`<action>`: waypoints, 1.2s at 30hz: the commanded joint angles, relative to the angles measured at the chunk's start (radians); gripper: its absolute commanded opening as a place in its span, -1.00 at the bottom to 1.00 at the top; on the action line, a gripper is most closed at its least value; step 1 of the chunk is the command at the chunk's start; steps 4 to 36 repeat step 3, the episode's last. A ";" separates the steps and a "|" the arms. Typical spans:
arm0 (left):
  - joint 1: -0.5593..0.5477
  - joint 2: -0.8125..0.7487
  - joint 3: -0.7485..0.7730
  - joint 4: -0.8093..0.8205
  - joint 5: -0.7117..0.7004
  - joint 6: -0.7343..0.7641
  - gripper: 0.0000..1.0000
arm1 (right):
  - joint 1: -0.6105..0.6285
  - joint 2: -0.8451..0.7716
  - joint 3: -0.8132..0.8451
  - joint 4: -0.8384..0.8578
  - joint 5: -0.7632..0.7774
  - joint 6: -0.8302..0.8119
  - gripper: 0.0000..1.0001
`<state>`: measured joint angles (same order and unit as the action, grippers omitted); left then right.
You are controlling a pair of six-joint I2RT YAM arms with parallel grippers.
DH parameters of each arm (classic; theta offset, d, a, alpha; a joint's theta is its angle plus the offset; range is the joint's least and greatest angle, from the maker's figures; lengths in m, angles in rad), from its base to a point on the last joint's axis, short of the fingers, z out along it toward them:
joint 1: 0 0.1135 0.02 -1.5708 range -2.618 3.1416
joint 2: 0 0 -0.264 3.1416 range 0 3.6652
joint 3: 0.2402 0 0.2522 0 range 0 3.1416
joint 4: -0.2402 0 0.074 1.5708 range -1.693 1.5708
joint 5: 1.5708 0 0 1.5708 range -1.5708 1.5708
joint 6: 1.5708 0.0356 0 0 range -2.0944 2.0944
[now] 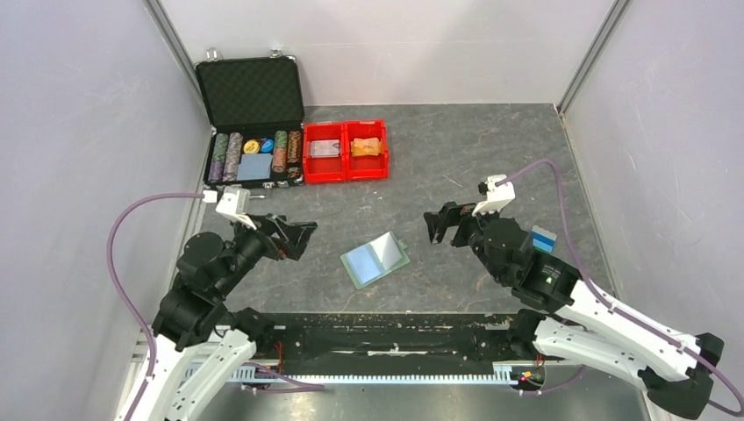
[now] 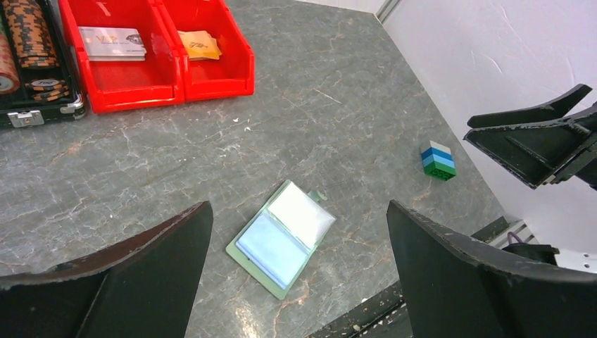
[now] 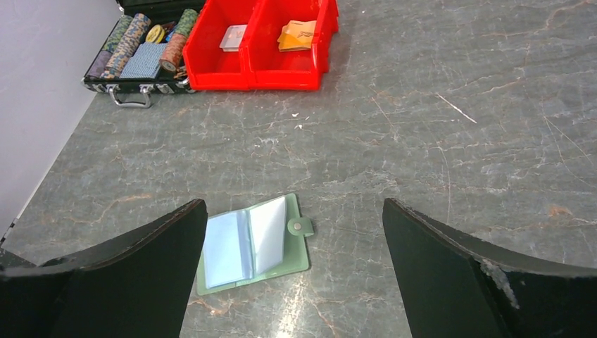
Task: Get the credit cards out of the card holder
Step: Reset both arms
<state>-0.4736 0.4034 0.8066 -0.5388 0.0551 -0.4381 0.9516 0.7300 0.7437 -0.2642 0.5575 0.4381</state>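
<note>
Lying open and flat on the grey marbled tabletop (image 1: 500,158), the grey-green bifold card holder with pale blue clear pockets (image 1: 375,260) sits between the two arms, well apart from the bins.

- Pockets: both wrist views show pale, see-through sleeves with nothing orange or printed inside. They look empty, though a thin card tucked deep in a sleeve cannot be ruled out.
- Red two-compartment plastic bin (image 1: 346,177), at the far side beside the open black poker-chip case (image 1: 250,92): a whitish-grey printed card (image 2: 111,42) lies in its left compartment and an orange card (image 2: 199,45) in its right.
- Left gripper (image 1: 303,241): jaws spread wide, holding nothing, raised to the left of the holder.
- Right gripper (image 1: 441,230): jaws likewise apart and empty, raised to its right.
- Small blue-and-green stacked block (image 2: 438,160): to the right of the holder, well clear of it.

Judgement: the removal looks finished, with both cards out and binned. Nothing appears left except perhaps checking the sleeves.
</note>
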 commanded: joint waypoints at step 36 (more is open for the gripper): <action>0.000 -0.012 -0.006 0.045 -0.011 0.027 1.00 | 0.003 -0.008 0.000 0.039 0.013 0.016 0.96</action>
